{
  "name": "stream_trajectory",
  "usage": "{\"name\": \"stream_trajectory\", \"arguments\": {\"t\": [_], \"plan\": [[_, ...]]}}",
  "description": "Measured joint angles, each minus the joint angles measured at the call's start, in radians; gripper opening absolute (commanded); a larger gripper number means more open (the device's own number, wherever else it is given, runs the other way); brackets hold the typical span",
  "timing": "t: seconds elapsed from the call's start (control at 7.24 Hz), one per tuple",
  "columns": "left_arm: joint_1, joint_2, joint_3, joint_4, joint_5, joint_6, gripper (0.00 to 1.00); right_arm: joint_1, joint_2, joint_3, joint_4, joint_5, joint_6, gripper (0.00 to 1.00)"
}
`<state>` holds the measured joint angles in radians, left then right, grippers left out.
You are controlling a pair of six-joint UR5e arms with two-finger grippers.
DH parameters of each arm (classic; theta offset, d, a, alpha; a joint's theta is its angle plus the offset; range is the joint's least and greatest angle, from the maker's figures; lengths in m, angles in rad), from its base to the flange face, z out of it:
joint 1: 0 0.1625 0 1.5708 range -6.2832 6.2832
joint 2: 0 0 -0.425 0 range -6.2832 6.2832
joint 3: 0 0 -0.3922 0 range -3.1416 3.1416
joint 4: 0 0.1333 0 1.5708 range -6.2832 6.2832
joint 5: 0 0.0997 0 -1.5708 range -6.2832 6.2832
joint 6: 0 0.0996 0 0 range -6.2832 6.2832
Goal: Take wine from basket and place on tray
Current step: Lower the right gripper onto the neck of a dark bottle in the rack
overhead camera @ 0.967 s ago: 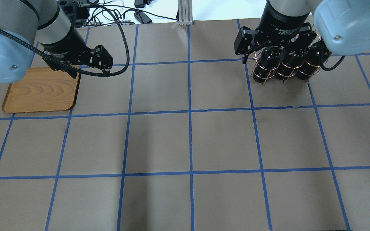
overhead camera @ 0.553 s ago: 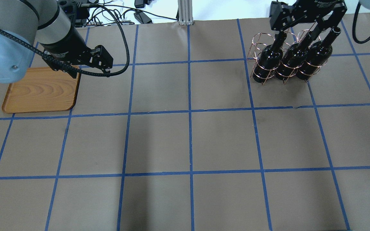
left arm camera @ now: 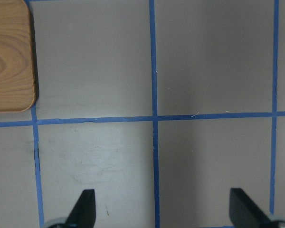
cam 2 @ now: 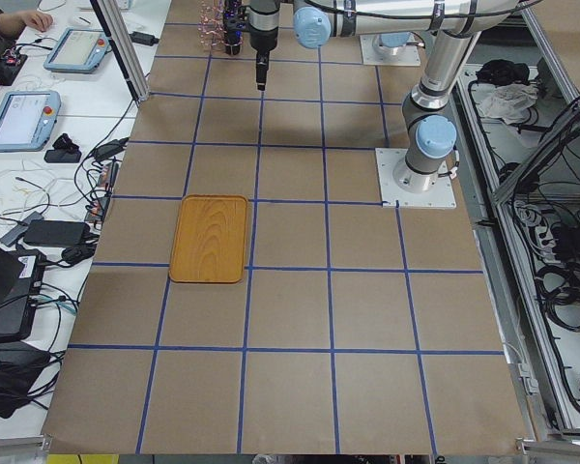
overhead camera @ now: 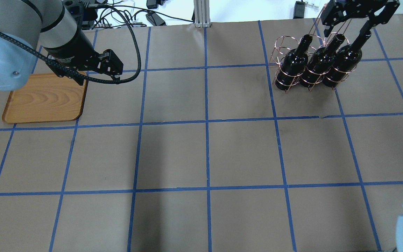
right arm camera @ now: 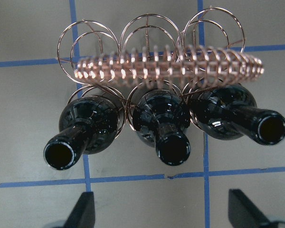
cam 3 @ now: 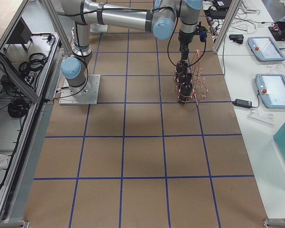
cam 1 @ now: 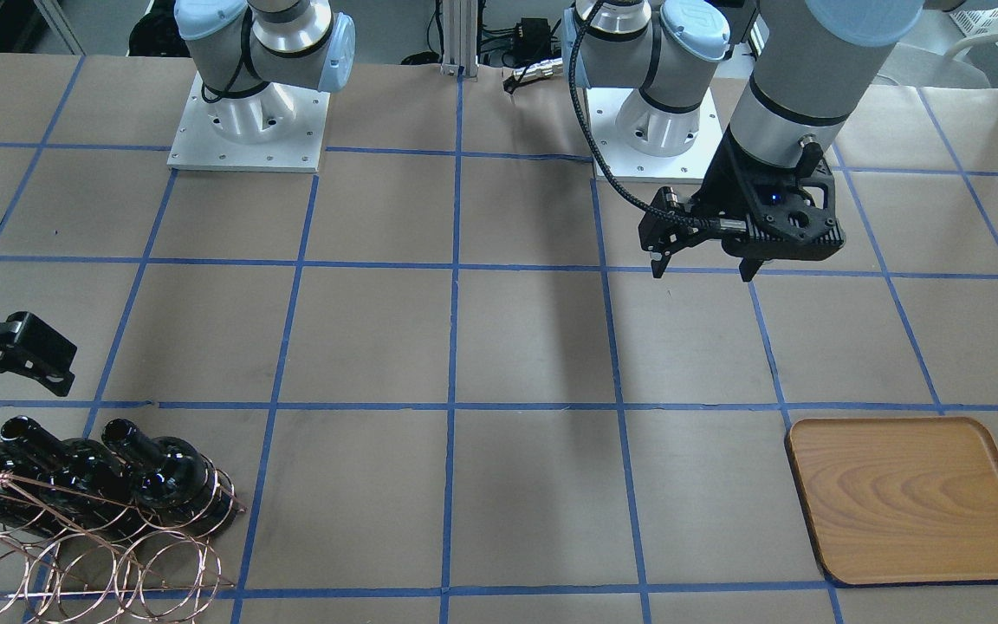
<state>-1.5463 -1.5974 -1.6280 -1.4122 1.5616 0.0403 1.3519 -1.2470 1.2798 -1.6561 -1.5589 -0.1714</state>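
Jaws are spread empty on both the right gripper point(right arm camera: 166, 213) above the basket point(right arm camera: 166, 66) and the left gripper point(left arm camera: 162, 211) near the tray point(overhead camera: 44, 98), so we centre over the middle wine point(right arm camera: 164, 121) standing in its ring, descend astride the neck, clamp, and lift straight up.
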Motion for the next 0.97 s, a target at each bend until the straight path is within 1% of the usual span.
{"name": "stream_trajectory", "arguments": {"t": [0.41,0.55,0.83,0.97], "plan": [[0.000,0.003,-0.001,-0.001,0.002,0.001,1.00,-0.003,0.037,0.010,-0.019,-0.001,-0.042,0.99],[0.000,0.003,-0.001,0.000,0.004,0.003,1.00,-0.003,0.047,0.020,-0.031,-0.004,-0.054,0.96],[0.000,0.003,-0.001,0.001,0.007,0.004,1.00,-0.004,0.068,0.038,-0.068,-0.008,-0.061,0.85],[0.000,0.004,-0.001,0.002,0.007,0.004,1.00,-0.004,0.078,0.041,-0.078,-0.009,-0.062,0.65]]}}
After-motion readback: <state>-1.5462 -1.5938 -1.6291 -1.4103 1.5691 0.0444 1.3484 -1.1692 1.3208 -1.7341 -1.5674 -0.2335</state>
